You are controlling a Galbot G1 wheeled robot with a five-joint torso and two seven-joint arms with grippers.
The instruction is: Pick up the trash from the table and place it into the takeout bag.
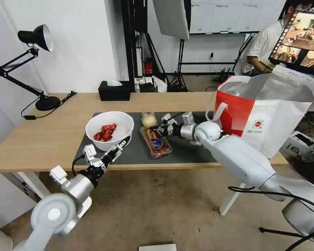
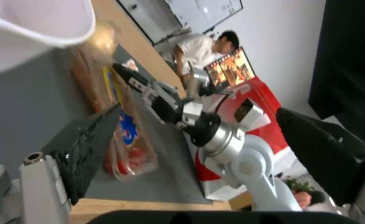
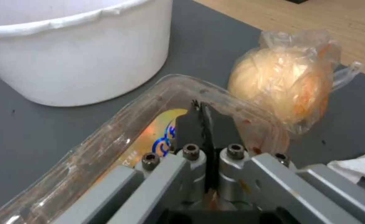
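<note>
At the near edge of the table, the left gripper hovers over the front edge of the dark grey mat, its black fingers spread apart and holding nothing, just beside the near wall of the white round bowl. The bowl is smooth matt plastic with a rolled rim and holds glossy red shells on one side.

Right of the bowl, near the middle of the mat, lies a clear plastic tray, thin and crinkled, with rounded corners, a blue and yellow label and red-orange scraps. The right gripper reaches in from the right; its flat black fingers are pressed together on the far rim of this tray.

Just beyond the tray, toward the mat's far edge, sits a small clear bag with a rounded beige lump inside, its film wrinkled. A bit of crumpled white tissue lies beside the gripper.

At the table's right end stands the takeout bag, boxy, white and red, foil-lined, mouth open.
</note>
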